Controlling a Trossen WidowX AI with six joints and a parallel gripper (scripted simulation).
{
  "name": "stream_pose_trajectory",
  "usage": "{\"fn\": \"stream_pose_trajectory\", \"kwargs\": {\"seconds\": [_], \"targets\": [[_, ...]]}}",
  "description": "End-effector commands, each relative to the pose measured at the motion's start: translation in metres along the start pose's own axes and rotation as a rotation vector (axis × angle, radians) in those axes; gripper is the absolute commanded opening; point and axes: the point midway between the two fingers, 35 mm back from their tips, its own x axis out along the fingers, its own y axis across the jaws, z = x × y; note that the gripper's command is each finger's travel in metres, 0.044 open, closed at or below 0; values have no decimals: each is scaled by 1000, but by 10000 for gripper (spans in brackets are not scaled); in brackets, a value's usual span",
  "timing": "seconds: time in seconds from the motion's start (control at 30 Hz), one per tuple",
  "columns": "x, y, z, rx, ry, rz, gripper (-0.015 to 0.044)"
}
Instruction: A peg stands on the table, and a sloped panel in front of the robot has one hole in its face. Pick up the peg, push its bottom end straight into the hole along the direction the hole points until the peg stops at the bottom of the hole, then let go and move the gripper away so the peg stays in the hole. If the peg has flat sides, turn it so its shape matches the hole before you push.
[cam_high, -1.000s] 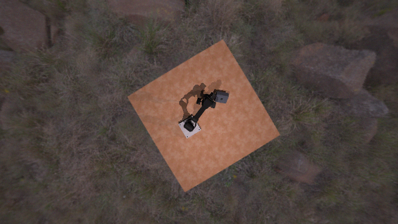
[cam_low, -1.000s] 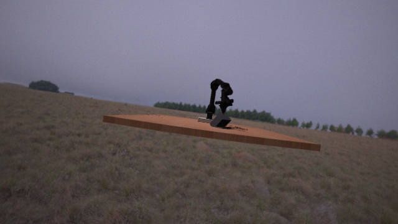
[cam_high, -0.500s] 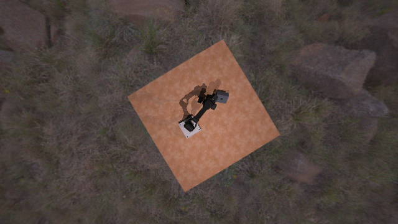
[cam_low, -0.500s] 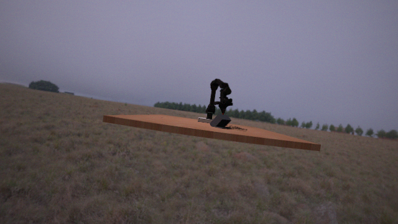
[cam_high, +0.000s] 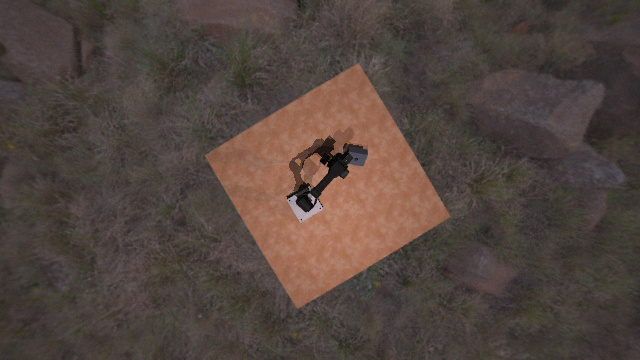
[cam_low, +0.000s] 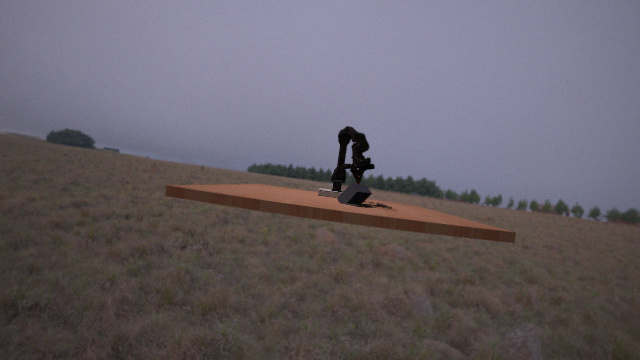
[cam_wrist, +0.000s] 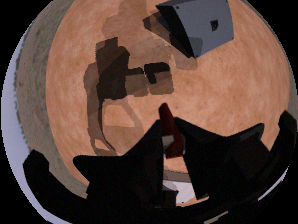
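Wrist view: end effector (cam_wrist: 170, 152) pinching the dark-red peg (cam_wrist: 166, 123) near its top; it seems stiff, light; hole (cam_wrist: 214, 24) at one o'clock.
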Motion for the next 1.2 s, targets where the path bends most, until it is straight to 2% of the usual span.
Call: {"fn": "stream_pose_trajectory", "kwargs": {"seconds": [0.0,1.17], "targets": [[2,-2,0,58,-5,13,0],[2,-22,11,498,-64,110,0]]}}
